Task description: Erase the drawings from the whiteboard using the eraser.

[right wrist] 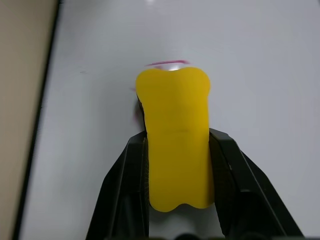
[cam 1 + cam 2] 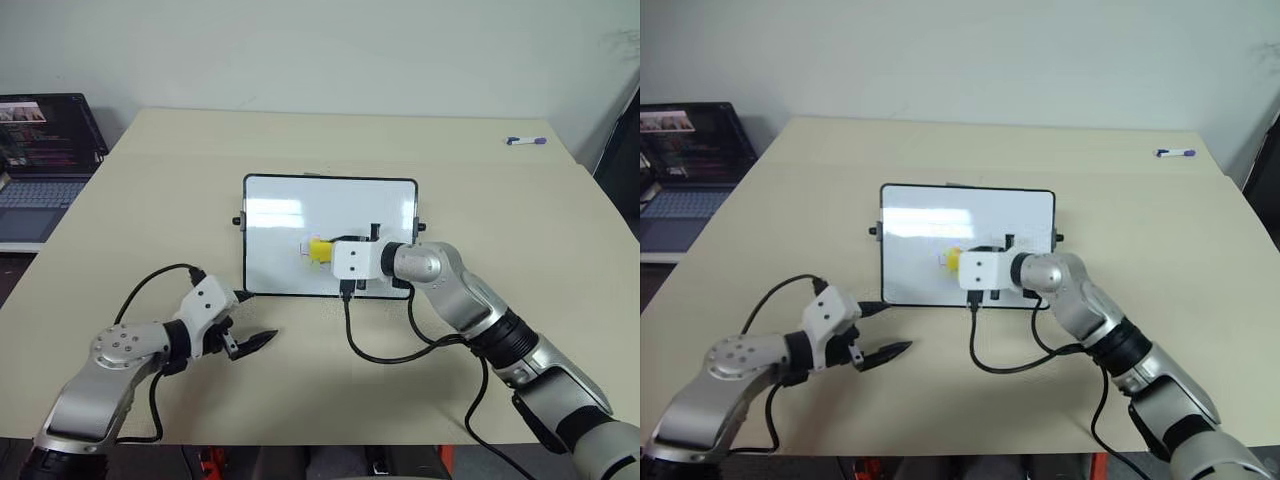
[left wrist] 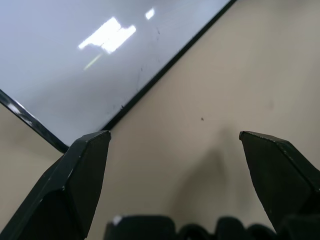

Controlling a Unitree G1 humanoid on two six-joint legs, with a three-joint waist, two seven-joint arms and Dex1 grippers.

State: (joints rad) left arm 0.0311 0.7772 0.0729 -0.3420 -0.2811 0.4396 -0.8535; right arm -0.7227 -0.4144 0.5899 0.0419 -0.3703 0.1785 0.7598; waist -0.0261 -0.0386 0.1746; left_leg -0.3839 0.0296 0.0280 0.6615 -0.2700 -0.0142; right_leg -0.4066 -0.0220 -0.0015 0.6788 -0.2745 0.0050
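So the eraser (image 1: 175, 145) is clamped lengthwise between the two black fingers of the right gripper (image 2: 318, 250), grasped at its sides. Its long axis runs the same way the gripper points, across the whiteboard (image 2: 290, 215) toward the robot's left, free end leading. In the right wrist view the yellow block sticks out past the fingertips over the white surface, and just beyond its front end there's a thin red stroke of the drawings (image 1: 167, 63), plus a couple of faint red marks by its side. Can't tell for sure if the dark underside is actually pressed on the board or just above it.

The whiteboard lies flat in the middle of the table (image 2: 520, 230), long side running left to right, black frame with little knobs on the short sides. The eraser sits over its lower middle part.

The left gripper (image 2: 250, 345) is down near the board's lower left corner, off the board, fingers spread apart and grasping nothing; the left wrist view shows that corner of the frame just ahead of it.

The table is a plain beige top. A white-and-blue marker pen (image 2: 526, 141) lies way off at the far right corner. A laptop (image 2: 40, 160) with its screen on sits on a lower surface to the left, and there's a pale wall behind it all.
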